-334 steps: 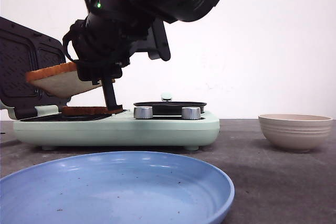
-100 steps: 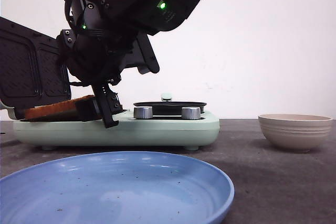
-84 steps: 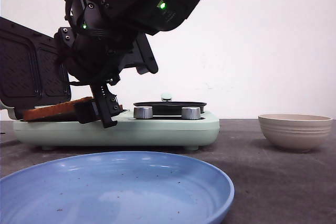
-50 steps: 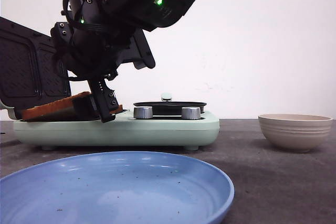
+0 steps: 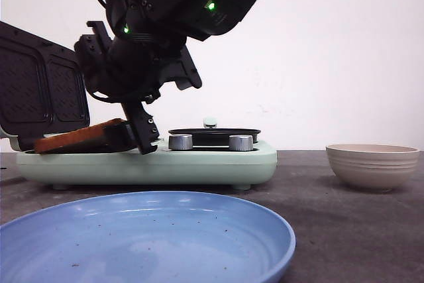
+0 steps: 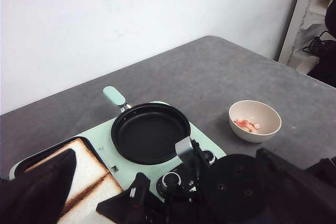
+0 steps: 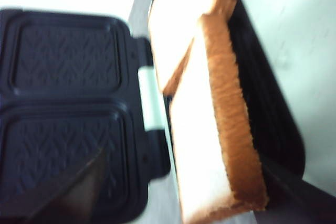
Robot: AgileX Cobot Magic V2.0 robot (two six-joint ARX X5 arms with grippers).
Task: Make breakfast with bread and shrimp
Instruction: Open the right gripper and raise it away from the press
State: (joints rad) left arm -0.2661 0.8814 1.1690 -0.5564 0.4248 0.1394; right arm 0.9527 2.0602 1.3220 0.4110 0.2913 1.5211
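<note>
on grey table [image 5: 344, 223], white bread [image 6: 86, 187] slices show golden-brown crust.

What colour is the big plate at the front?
The plate is light blue, best seen in the front view.

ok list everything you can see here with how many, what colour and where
square white bread slices with golden-brown crust: two, side by side on the sandwich plate
mint-green breakfast maker: one, left-centre of the table, dark lid open
round black frying pan: one, on the maker's right half
beige ceramic bowl: one, right, holding pinkish pieces
blue plate: one, nearest the camera
grey table: one
right end effector: black, at the bread's near edge
</note>
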